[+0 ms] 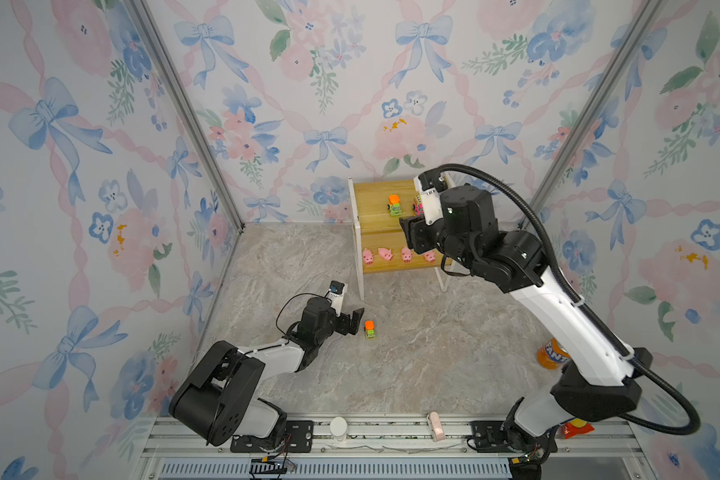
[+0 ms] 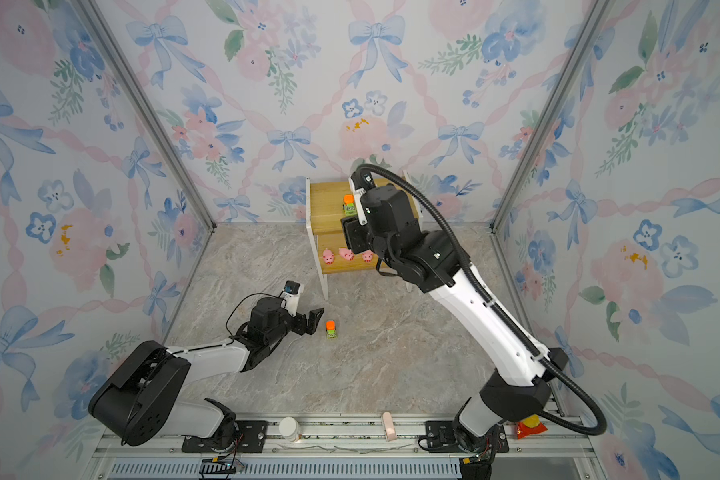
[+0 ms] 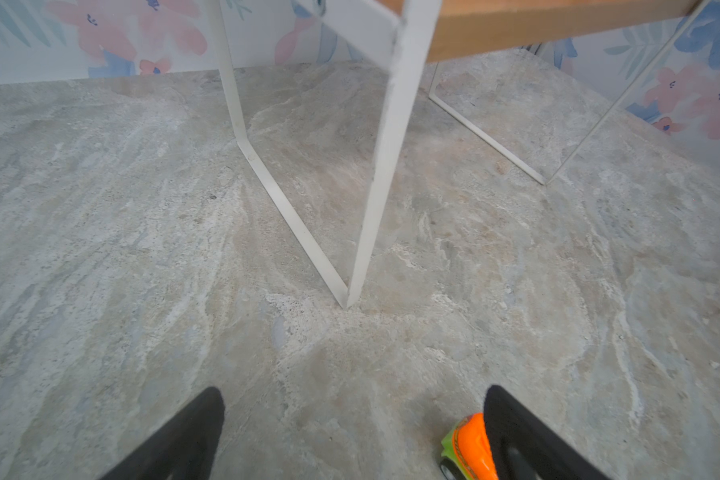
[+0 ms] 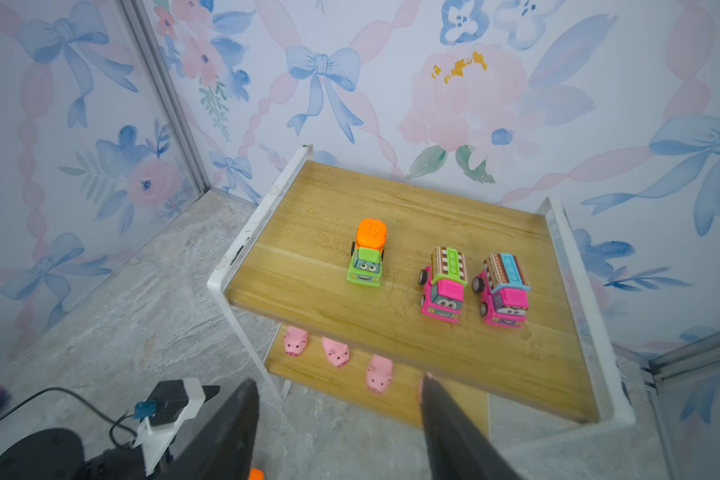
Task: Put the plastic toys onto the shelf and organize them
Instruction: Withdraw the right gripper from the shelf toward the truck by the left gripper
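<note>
The shelf (image 1: 371,199) stands at the back wall. Its top board (image 4: 308,232) carries a green truck (image 4: 367,259) and two pink buses (image 4: 443,286) (image 4: 504,291). Several pink pigs (image 1: 386,253) line the lower board. My right gripper (image 4: 337,399) hangs open and empty in front of the shelf, above the pigs (image 4: 336,351). A second green truck (image 1: 370,329) with an orange top sits on the floor. My left gripper (image 3: 354,390) is open low over the floor, and this truck (image 3: 468,449) lies just to the right of the fingers, not touching them.
An orange soda bottle (image 1: 551,353) stands on the floor behind the right arm. On the front rail sit a white bottle (image 1: 338,428), a pink piece (image 1: 434,426) and a red-and-yellow bag (image 1: 576,428). The shelf's white legs (image 3: 375,187) stand just ahead of the left gripper.
</note>
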{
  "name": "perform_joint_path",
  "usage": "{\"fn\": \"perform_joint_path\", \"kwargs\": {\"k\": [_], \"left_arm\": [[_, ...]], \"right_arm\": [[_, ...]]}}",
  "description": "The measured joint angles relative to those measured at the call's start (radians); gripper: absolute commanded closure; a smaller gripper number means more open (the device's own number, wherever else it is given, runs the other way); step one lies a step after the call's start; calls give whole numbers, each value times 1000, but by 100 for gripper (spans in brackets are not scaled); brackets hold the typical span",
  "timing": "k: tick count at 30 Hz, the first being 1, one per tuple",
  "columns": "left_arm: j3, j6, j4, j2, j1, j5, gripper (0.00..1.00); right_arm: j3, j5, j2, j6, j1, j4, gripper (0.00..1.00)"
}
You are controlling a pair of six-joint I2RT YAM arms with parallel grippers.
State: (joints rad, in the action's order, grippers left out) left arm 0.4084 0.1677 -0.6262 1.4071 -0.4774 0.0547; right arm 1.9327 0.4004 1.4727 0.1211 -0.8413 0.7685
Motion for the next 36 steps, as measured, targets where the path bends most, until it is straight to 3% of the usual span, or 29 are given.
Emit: {"fn": "perform_joint_path", "kwargs": {"k": [4,7,13,22,36], "left_arm": [[0,0,0,0,0,-3,2],[0,0,0,0,0,-4,2],[0,0,1,0,5,-23,2],[-7,0,3,-4,16,-47,2],[-34,2,10,-23,49,-66,2]], "right_arm": [[-383,10,-236,83,-31,-98,35],[-648,13,-320,179,-69,-162,35],[-952,20,-204,356,-204,-257,34],[-929,-3,92,453,-280,-435,33],[-867,-146,314,467,-242,-608,36]]}}
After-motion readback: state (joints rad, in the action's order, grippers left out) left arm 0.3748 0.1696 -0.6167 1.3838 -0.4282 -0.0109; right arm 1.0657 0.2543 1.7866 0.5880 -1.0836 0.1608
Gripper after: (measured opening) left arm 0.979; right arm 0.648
